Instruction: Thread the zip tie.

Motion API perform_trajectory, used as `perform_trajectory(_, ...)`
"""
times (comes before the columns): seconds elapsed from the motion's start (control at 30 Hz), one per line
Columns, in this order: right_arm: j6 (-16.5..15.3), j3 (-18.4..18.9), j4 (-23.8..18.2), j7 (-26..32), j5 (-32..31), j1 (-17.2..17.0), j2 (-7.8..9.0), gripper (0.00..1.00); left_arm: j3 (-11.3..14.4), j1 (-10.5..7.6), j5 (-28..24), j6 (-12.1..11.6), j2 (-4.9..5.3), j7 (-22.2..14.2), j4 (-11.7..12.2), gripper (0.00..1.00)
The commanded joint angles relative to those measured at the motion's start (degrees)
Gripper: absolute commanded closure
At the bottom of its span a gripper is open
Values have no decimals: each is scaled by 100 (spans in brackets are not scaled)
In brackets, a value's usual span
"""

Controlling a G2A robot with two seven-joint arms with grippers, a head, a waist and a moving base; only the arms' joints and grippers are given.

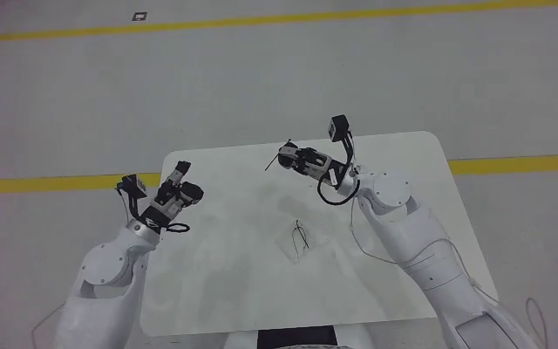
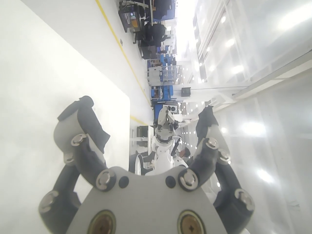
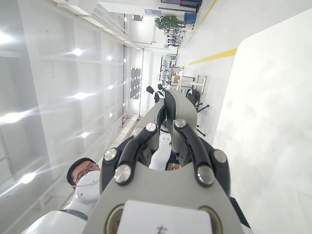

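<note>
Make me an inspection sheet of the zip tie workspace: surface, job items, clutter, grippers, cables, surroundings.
Surface: white table with rounded corners.
Job's things: thin dark zip tie sticks out at the tip of the right gripper; more dark ties lie mid-table, seemingly on a clear bag.
Clutter: nothing seen.
Grippers: left gripper open, holding nothing; right gripper shut, apparently on the zip tie.
Cables: black cable loops at the right wrist.
Surroundings: grey floor with yellow lines.
</note>
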Motion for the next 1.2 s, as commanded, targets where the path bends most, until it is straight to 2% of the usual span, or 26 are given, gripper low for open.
perform_trajectory(0.0,11,-16,-79,-81,-171,-29,5,100,44,-37,620,-280,25,-128,-51,0)
perform_trajectory(0.1,99,0,-184,-143,-285,-32,13,100,47,-83,1560,-990,61,-138,-14,0)
perform_trajectory(0.13,157,7,-221,-159,-325,-29,17,100,27,-114,2123,-1324,78,-38,-16,0)
perform_trajectory(0.17,220,13,-253,-166,-386,-20,22,100,31,-132,2519,-1552,87,57,-8,0)
perform_trajectory(0.33,606,73,-445,-162,-605,2,53,100,270,-250,4090,-1552,142,670,-450,0)
perform_trajectory(0.4,1001,94,-524,-151,-689,16,69,100,465,-288,4732,-1552,209,882,-636,0)
perform_trajectory(0.47,1343,114,-653,-180,-703,23,76,100,677,-301,5334,-1552,302,1160,-709,0)
perform_trajectory(0.53,1421,130,-741,-185,-697,19,80,100,806,-296,5596,-1552,362,1372,-697,0)
perform_trajectory(0.8,1428,135,-766,-211,-656,0,78,100,806,-296,5596,-1552,362,1372,-697,0)
perform_trajectory(0.9,1812,164,-797,-99,-686,161,88,100,908,-378,6325,-1552,391,1388,-733,0)
perform_trajectory(0.93,2080,161,-792,-20,-641,256,87,100,945,-418,6805,-1552,409,1501,-734,0)
perform_trajectory(1.03,2452,134,-764,62,-610,465,83,100,1171,-488,7871,-1552,467,1888,-689,0)
perform_trajectory(1.17,2452,32,-481,201,-624,682,103,100,1414,-623,8544,-1552,547,2308,-571,0)
